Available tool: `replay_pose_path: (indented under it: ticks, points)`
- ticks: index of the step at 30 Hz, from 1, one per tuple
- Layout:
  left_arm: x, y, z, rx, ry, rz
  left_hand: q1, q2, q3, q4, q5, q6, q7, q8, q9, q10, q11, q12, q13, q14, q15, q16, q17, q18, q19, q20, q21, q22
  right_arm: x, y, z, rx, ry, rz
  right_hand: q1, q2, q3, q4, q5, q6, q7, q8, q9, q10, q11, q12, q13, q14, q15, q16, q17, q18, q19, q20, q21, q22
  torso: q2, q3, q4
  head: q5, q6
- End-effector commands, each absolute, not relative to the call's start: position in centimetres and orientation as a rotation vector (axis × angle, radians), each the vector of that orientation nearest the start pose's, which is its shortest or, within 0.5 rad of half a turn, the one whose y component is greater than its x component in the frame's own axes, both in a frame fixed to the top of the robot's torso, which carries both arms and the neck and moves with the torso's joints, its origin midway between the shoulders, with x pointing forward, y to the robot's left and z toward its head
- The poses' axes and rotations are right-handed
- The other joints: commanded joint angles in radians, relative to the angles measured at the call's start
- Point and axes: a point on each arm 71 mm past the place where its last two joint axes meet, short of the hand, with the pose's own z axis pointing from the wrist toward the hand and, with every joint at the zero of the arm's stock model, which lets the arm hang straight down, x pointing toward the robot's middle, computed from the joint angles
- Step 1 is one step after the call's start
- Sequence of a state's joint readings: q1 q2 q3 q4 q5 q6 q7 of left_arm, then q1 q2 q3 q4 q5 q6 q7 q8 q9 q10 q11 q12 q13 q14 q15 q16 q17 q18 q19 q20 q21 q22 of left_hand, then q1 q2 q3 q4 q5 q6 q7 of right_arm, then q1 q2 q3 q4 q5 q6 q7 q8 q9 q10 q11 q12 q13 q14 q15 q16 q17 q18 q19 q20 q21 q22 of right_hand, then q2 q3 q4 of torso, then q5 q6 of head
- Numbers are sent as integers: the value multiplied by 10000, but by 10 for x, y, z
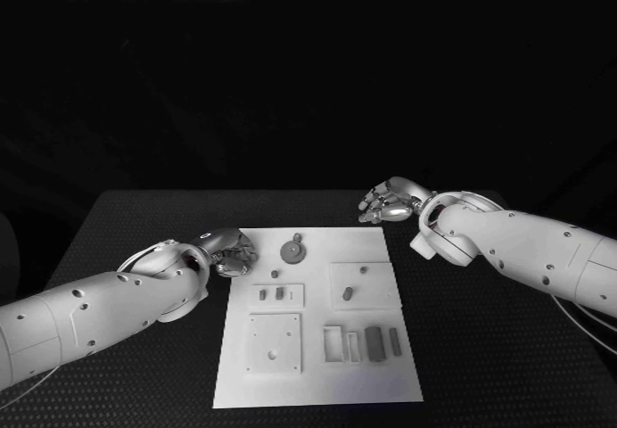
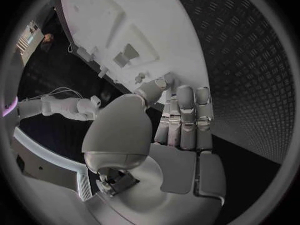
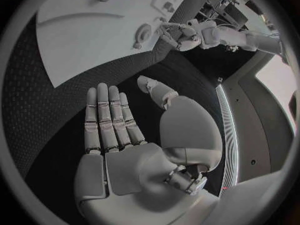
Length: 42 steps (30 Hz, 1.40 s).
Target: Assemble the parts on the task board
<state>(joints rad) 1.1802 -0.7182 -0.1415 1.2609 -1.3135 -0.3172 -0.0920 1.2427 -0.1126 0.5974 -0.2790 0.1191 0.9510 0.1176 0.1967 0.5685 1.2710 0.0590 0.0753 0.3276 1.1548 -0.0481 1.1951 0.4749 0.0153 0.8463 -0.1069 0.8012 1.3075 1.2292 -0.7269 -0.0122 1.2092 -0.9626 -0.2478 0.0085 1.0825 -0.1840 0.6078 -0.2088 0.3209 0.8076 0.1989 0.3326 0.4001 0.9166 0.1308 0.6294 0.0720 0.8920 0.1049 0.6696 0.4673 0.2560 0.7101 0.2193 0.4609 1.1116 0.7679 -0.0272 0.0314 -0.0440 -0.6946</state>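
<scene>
The left hand (image 1: 229, 252) pointed steeply down, fingers bent and empty, at the task board's (image 1: 386, 374) left edge near a round part (image 1: 293, 252). The right hand (image 1: 389, 202) hovered empty, fingers straight, beyond its far right corner. Smaller parts were indistinct.

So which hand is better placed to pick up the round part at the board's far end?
Left. The left hand sits at the task board's edge beside the round part; the right hand hovers beyond the far corner.

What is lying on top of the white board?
Small grey parts lie on the task board, with a round disc near its far end. The left hand hangs at the board's edge, so anything beneath it stays hidden.
</scene>
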Motion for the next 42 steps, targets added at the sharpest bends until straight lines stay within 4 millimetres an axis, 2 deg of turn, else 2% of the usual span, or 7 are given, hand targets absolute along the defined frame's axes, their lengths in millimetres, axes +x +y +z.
replay_pose_path:
  ticks: [1,7,16,20,24,29,42]
  points:
    - [519,238,-247,-2662,18029,-6203,-92,-54,-9,94,11,13,92,8,4,-156,72,-23,-35,-60,19,-80,-49,85,-128,-364,-76,146,540,-234,-191,1523,17930,7594,195,-14,219,-87,-287,295,-111,150,80,332,-97,-201,2,324,-163,145,75,58,355,-120,145,54,0,-7,0,-107,70]
    - [526,253,-233,-7050,17378,-8498,-454,-150,-84,306,-65,29,241,91,24,-88,79,27,17,-363,42,-620,-336,80,-183,-350,-152,143,527,-239,-198,-64,18278,6732,317,-73,691,-161,-679,577,-250,217,220,1223,-193,-1458,15,1100,-504,381,265,58,1211,-443,488,174,-1,5,-14,-173,127]
    - [525,255,-212,-9444,16349,-11617,-1380,-171,-769,365,-72,-118,267,204,69,-145,253,22,89,-1012,336,-2677,-1263,-100,-900,-69,-977,-126,505,-234,-210,-2594,18192,5505,392,-267,870,-94,-1262,862,-381,262,356,2091,-332,-2484,160,2066,-981,818,744,58,2244,-888,1004,371,-14,-10,-9,-154,164]
    - [523,255,-208,-10206,15995,-12211,-1678,-124,-1047,235,7,-123,166,300,117,-137,196,11,97,-1235,668,-3802,-1581,-75,-1169,242,-1416,-271,497,-227,-211,-3503,17730,5001,634,-485,1061,-117,-1948,884,-434,220,369,2255,-339,-2824,201,2225,-1044,847,887,58,2416,-971,1070,415,-9,1,-12,-118,152]
    - [522,252,-207,-10181,16030,-12341,-1833,-113,-1211,171,-4,-163,167,328,126,-144,182,-13,88,-1262,796,-4328,-1605,10,-1184,366,-1561,-284,491,-223,-215,-4003,17692,4806,825,-777,1311,15,-2607,936,-490,191,384,2397,-345,-3129,252,2395,-1088,857,1020,58,2572,-1029,1143,472,-8,-20,13,-167,149]
    - [521,250,-207,-10152,16106,-12446,-1869,-96,-1260,143,-3,-187,214,334,125,-163,229,-27,78,-1217,830,-4517,-1572,50,-1181,409,-1615,-275,486,-217,-220,-4371,17630,4708,810,-986,1353,193,-2699,955,-509,174,394,2440,-343,-3326,277,2535,-1114,884,1116,58,2694,-1086,1229,536,8,-27,-3,-128,160]
    - [520,247,-207,-10198,16271,-12572,-1989,-84,-1336,163,-39,-210,326,350,120,-210,309,-39,56,-1161,881,-4797,-1474,101,-1171,472,-1695,-244,483,-207,-239,-4388,17609,4693,830,-1094,1501,357,-2719,972,-450,169,415,2448,-329,-3541,293,2580,-1114,861,1201,58,2729,-1127,1243,566,6,-18,9,-93,89]
